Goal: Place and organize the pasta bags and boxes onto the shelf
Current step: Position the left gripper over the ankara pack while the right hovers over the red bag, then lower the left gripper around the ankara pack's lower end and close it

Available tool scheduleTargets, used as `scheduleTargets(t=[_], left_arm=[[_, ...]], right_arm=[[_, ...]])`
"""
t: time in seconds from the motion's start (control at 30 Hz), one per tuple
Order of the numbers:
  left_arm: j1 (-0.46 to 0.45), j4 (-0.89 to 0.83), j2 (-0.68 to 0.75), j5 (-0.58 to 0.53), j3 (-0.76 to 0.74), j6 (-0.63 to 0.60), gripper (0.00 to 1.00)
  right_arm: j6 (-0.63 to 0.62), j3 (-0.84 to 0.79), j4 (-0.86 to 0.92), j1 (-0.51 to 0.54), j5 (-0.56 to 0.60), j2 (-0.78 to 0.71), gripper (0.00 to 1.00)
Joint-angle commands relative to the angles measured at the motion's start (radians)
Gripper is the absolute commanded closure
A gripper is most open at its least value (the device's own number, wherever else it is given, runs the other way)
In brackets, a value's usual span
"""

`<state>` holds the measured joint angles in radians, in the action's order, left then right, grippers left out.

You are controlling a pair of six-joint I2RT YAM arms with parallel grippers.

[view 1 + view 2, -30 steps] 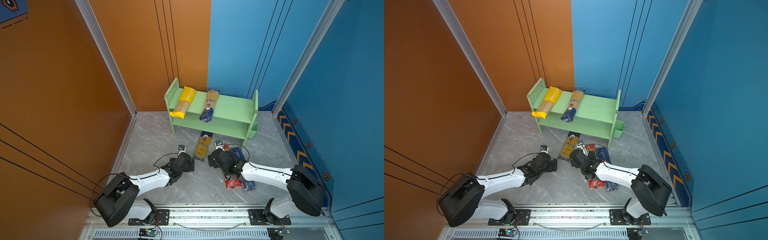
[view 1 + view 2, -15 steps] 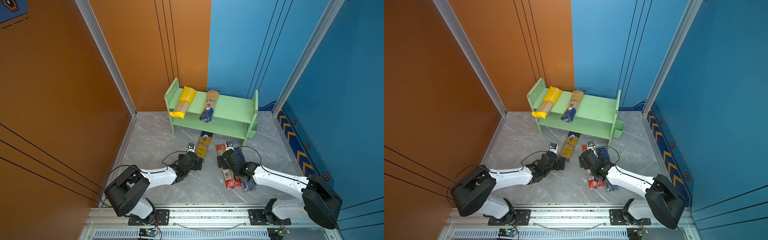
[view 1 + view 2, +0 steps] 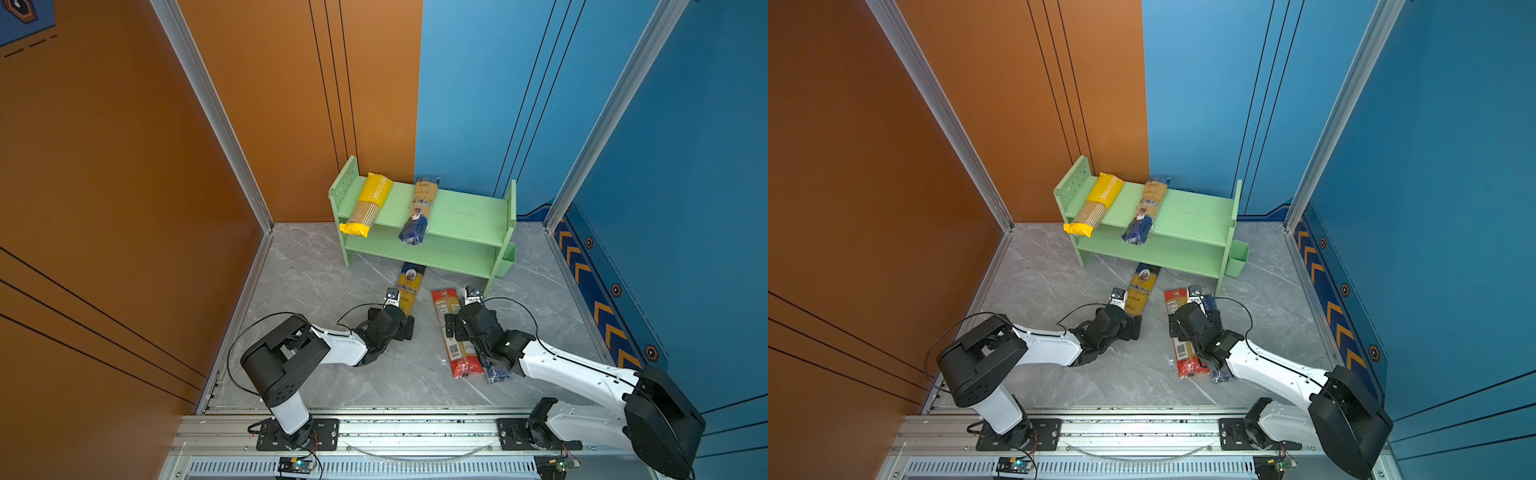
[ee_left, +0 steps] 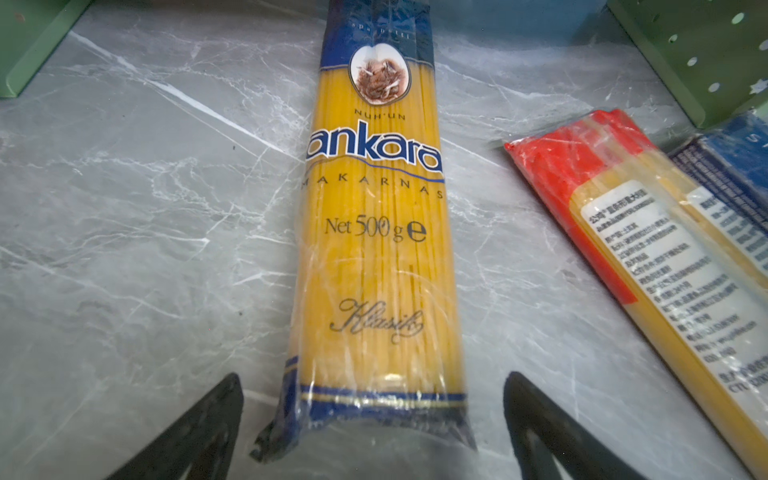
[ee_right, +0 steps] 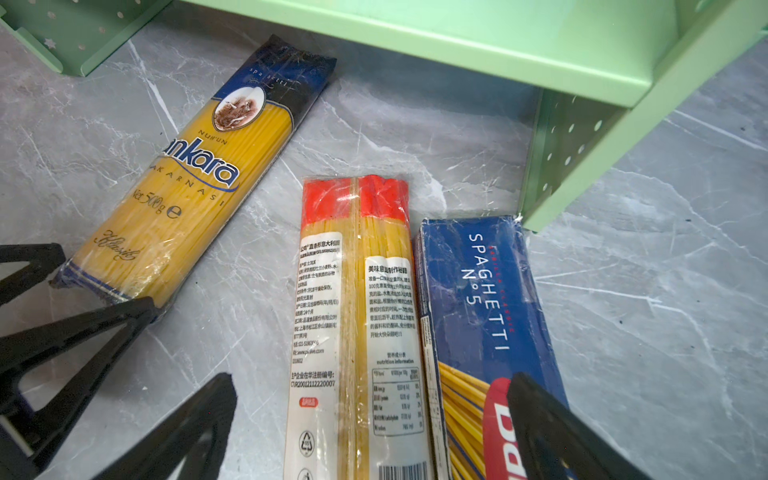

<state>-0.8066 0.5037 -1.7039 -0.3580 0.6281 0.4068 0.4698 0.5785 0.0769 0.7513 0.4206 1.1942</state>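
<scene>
On grey floor (image 4: pixel 124 249), ankara pack (image 4: pixel 374 257), yellow, blue-ended

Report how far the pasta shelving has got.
Done: the yellow pack and the shelved ankara pack lie on the shelf, top tier. In hand: nothing gripped; the open left gripper straddles one end of the floor ankara pack, the open right gripper hangs over the red-ended pack. Left: those two and the blue spaghetti box, all on the floor.

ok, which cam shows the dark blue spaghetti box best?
Right wrist: the dark blue spaghetti box lies face up, lettering legible. In both top views the right arm hides most of the box. Left wrist catches only an edge.
</scene>
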Motion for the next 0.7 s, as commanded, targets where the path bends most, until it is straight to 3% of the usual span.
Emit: scheduleTargets(t=[0.0,0.67], left_arm=[[-0.012,0.068,-0.037,0.001,0.023,-0.016,0.02],[-0.013,0.255,-0.177,-0.02,0.027,-0.028,0.02]], right_arm=[[0.018,-0.021,0.012,-0.012,-0.009,-0.027,0.0],[0.034,-0.061,0.004,-0.038,-0.019,-0.067,0.0]])
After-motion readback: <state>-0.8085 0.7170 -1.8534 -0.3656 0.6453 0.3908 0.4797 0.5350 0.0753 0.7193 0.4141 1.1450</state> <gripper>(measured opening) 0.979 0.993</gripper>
